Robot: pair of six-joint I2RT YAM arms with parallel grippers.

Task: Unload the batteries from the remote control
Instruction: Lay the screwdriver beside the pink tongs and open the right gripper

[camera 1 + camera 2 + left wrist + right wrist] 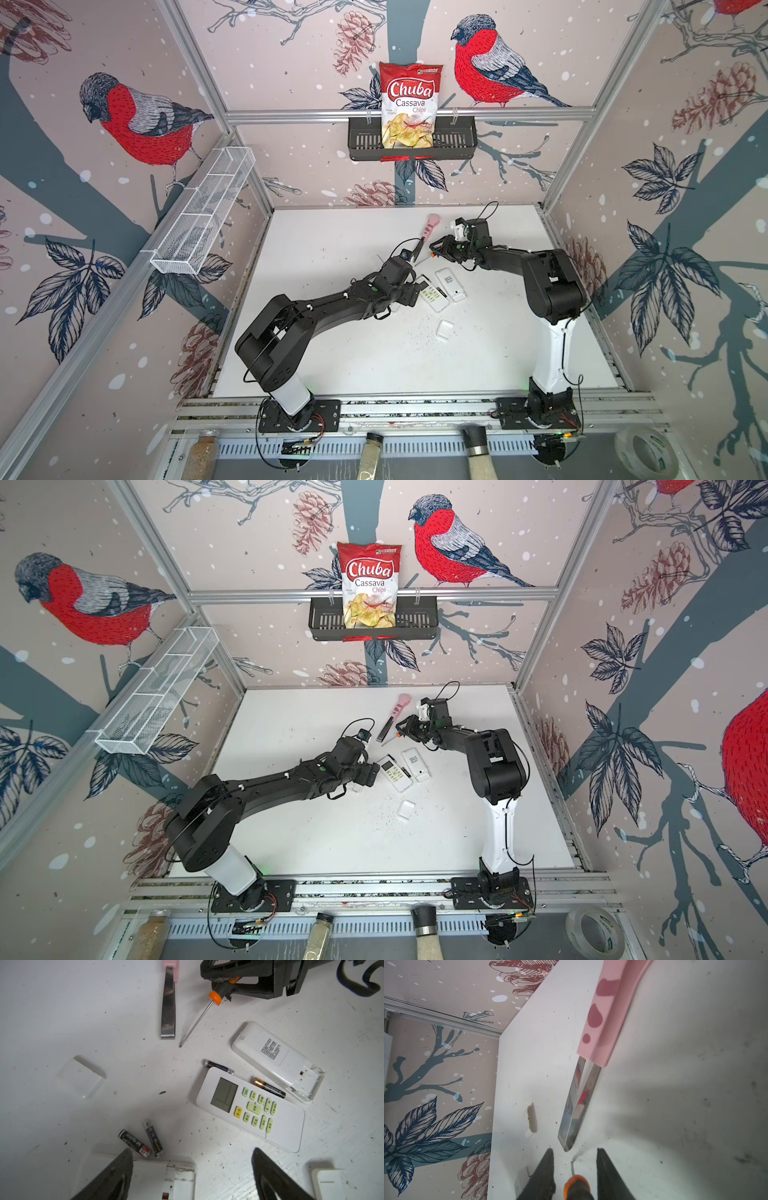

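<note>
Left gripper [193,1150] hangs with its jaws spread wide and empty at the bottom edge of the left wrist view. It is above the white tabletop [62,1012] and one end of a white plastic remote with an open battery bay [153,1178]. Right gripper [574,1149], at the bottom of the right wrist view, has its jaws slightly apart around the orange-and-black-handled screwdriver [576,1181]. A sliver of table shows on either side of the handle, but the tool is held, raised off the table. Right of centre in the left wrist view lie a face-up white remote with a grey screen and green buttons [249,1109] and, above it, a face-down white remote with a printed label [276,1057], its bay uncovered. Four small dark cylindrical batteries [135,1142] lie loose on the table. A pair is at lower centre, a blue-wrapped one [219,1067] touches the face-up remote's upper edge, and a black-and-gold one [269,1089] sits between those two remotes. Unloading looks nearly finished. The face-up remote's bay is hidden, so the next move is probably to turn it over and check.
</note>
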